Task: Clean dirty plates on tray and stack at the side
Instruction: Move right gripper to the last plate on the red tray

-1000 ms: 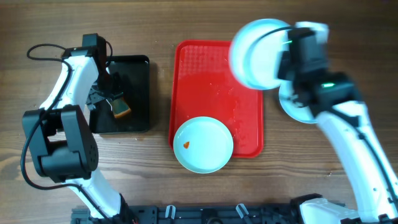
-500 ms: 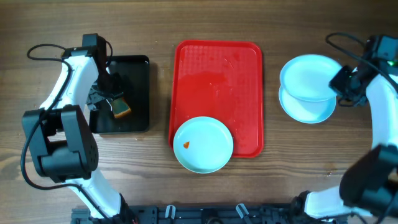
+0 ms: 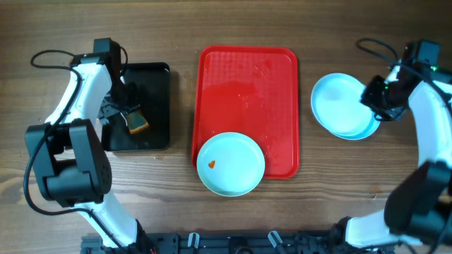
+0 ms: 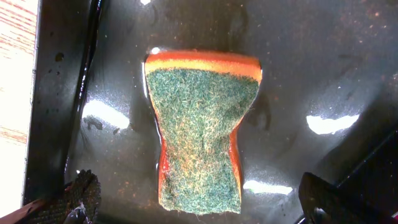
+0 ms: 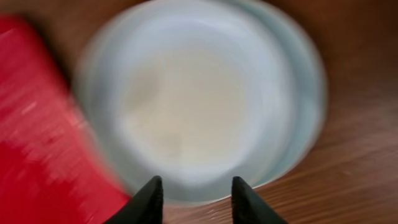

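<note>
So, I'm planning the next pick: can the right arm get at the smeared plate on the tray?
Probably yes. The right gripper looks open over the stacked plates, holding nothing; nothing stands between it and the smeared plate, which overhangs the near rim of the red tray, top uncovered.

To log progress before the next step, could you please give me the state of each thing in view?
tray: holds one plate
dirty plate: orange smear, overhangs tray's near rim
stacked plates: two, beside tray, slightly offset
black tray: wet
sponge: lying in black tray, not gripped
left gripper: open above sponge
right gripper: open, empty, above stack
</note>
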